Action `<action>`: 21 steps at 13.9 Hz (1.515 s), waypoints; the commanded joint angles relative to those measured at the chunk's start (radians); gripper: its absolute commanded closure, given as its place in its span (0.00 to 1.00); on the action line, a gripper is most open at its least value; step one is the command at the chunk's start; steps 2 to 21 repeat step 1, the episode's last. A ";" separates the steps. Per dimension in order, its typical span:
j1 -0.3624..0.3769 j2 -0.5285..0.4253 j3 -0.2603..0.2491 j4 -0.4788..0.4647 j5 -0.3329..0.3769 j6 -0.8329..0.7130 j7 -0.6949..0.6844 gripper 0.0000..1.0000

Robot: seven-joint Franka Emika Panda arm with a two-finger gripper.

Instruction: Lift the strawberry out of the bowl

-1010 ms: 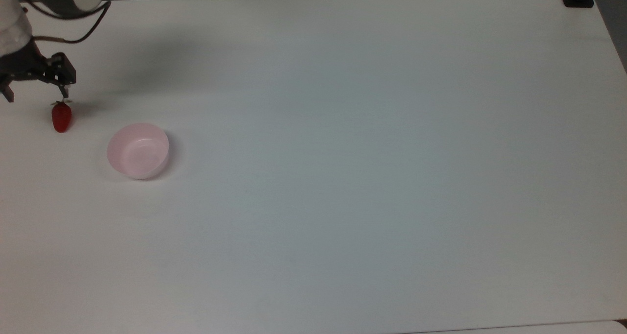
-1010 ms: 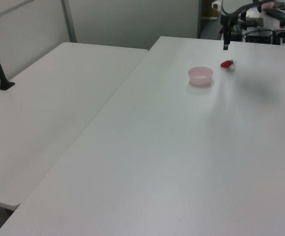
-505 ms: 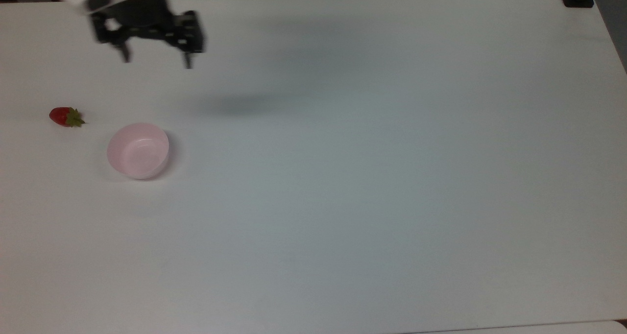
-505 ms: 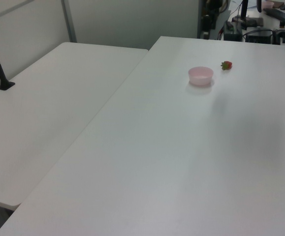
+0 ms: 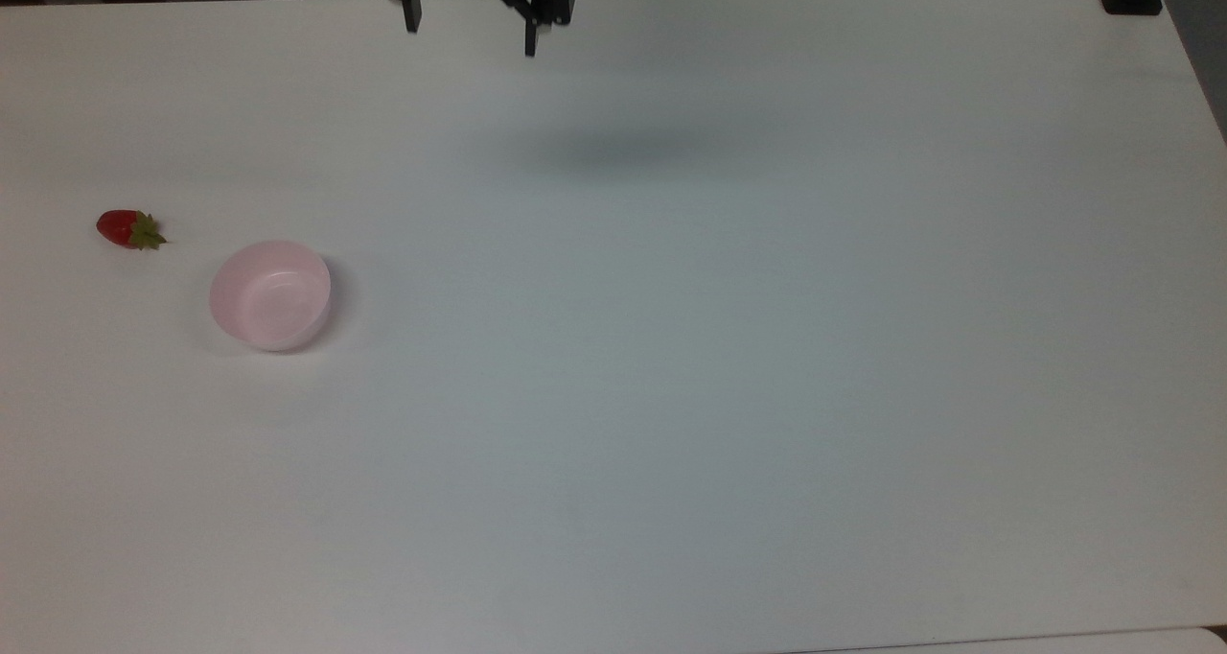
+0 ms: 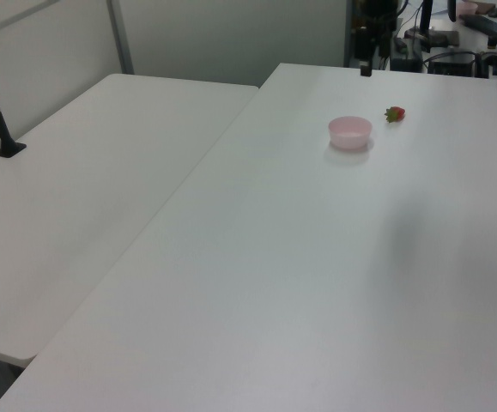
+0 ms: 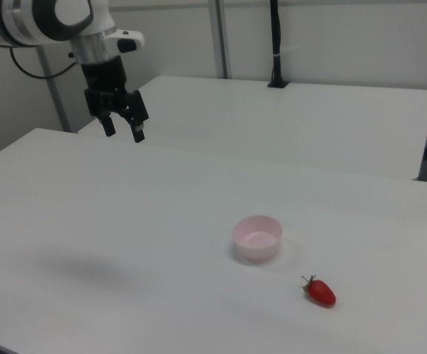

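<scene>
Red strawberry [image 5: 120, 227], pale pink bowl [image 5: 271, 295], white table [image 5: 671, 347], black end effector [image 5: 470, 33]

Two white tables [image 6: 102, 189] side by side w/ plain pale wall [image 6: 231, 34] behind, black pole [image 7: 276, 44] clamped on far one.

The strawberry [image 5: 129, 229] is lying on the bench [image 5: 729, 328] near the top view's left edge, beside the bowl [image 5: 271, 295].
</scene>
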 commanded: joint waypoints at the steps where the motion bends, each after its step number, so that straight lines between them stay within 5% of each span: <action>1: 0.008 -0.044 -0.020 -0.054 0.005 -0.007 0.010 0.00; 21: 0.008 -0.044 -0.020 -0.054 0.005 -0.007 0.010 0.00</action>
